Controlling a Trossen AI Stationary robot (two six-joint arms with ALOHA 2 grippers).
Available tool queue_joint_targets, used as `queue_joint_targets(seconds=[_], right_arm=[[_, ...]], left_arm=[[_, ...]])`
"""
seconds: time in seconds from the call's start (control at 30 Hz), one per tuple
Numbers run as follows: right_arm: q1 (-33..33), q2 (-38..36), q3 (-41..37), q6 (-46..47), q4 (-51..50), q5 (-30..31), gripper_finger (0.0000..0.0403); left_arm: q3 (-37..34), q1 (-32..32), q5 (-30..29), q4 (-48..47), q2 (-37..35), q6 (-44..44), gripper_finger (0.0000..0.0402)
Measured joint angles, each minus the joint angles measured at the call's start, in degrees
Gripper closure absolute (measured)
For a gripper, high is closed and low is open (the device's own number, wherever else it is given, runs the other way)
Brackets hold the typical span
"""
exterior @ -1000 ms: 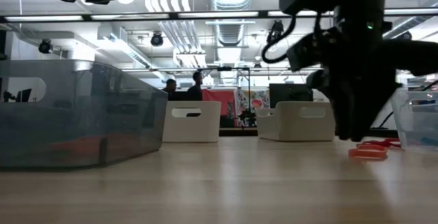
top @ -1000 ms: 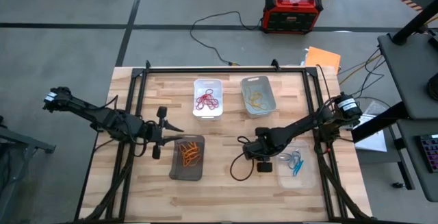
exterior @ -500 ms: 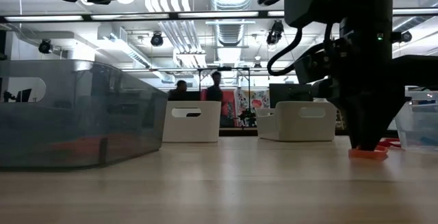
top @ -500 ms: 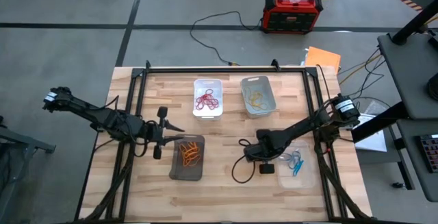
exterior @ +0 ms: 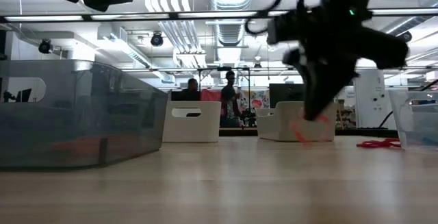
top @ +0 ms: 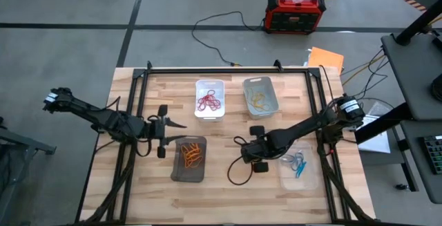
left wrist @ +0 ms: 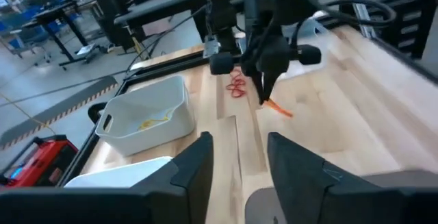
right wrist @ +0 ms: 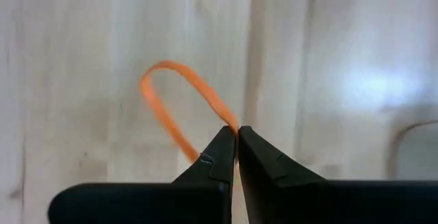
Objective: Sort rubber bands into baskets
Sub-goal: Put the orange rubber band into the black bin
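An orange rubber band (right wrist: 198, 84) hangs from my right gripper (right wrist: 237, 133), which is shut on it above the table's middle (top: 247, 151), clear of the wood (exterior: 300, 132). More orange bands lie in the dark translucent basket (top: 190, 159). The white basket (top: 209, 99) holds red bands, the grey basket (top: 260, 97) yellowish ones and the clear basket (top: 298, 162) blue ones. A few red bands (left wrist: 237, 87) lie loose on the table by my right gripper. My left gripper (top: 164, 130) stands open with nothing between its fingers, left of the dark basket. My right gripper pinches the orange band at one spot of its loop (right wrist: 230, 122), only at the free ends of the two fingers. The fingers slant down from above. The band is lifted clear of the table, and its loop stands out open beyond the fingertips.
A black cable loop (top: 238, 174) trails from my right arm over the table's near middle. The black frame rails (top: 138, 101) run along both table sides. Bare wood lies between the dark basket and the clear basket. People stand in the room far behind the table (exterior: 229, 94).
My right gripper has come down on the orange band lying on the table, shut on it and lifted it clear. It has then carried the band up and toward the table's left edge. The red bands have stayed on the wood.
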Motion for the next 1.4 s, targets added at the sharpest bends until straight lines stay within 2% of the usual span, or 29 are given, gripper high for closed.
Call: queue_joint_targets(seconds=[0.17, 0.27, 0.4, 0.53, 0.67, 0.8, 1.07, 1.4], right_arm=[[0.0, -0.3, 5.4, -4.0, 0.2, 7.8, 0.0394], [0.0, -0.3, 8.0, -7.7, 2.5, 14.6, 0.0394], [0.0, -0.3, 9.2, -16.0, 11.3, 24.0, 0.0394], [-0.3, -0.3, 9.3, -26.3, 24.6, 29.2, 0.0394], [-0.8, -0.3, 9.1, -35.8, 37.1, 29.1, 0.0394], [-1.1, -0.3, 9.1, -42.0, 44.1, 27.9, 0.0394], [-1.9, -0.3, 9.1, -46.5, 49.4, 25.3, 0.0394], [-2.4, 0.4, 9.1, -50.6, 52.9, 24.1, 0.0394]], left_arm=[[0.0, 0.0, -0.1, 2.8, 1.2, -1.6, 0.0237], [0.0, 0.0, -0.1, 5.3, 2.7, -2.1, 0.0217], [0.0, 0.0, 0.0, 8.1, 5.4, -4.1, 0.0207], [0.0, 0.0, 0.0, 10.6, 8.9, -5.2, 0.0207], [0.0, 0.0, 0.0, 15.8, 12.6, -5.1, 0.0207], [0.0, 0.0, 0.0, 19.5, 15.4, -5.0, 0.0207], [0.0, 0.1, 3.0, 26.3, 19.1, -5.0, 0.0207], [0.0, 0.4, 3.0, 34.0, 24.3, -5.0, 0.0207]])
